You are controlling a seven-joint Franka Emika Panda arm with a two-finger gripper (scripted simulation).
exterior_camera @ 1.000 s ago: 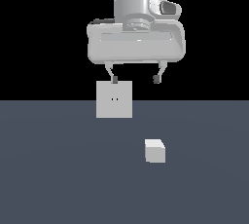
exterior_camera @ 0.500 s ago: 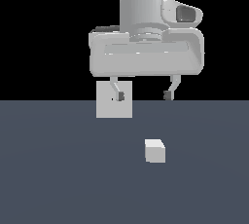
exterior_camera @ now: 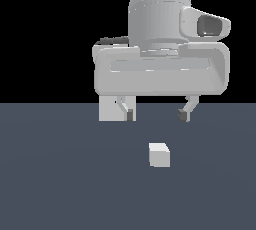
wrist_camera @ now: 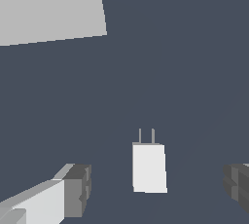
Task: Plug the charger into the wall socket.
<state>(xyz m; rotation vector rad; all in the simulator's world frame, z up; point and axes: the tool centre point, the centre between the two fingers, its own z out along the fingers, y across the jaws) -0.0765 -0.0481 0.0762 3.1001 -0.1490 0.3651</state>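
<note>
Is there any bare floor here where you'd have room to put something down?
Yes, plenty. The dark floor is bare on both sides of the charger and in front of it. It gets crowded only further back, where the open gripper hangs above the charger, beside the wall socket.

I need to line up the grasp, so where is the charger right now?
In the exterior view the charger lies on the dark floor, just right of centre, below the open end effector and apart from the wall socket farther back to its left.
</note>
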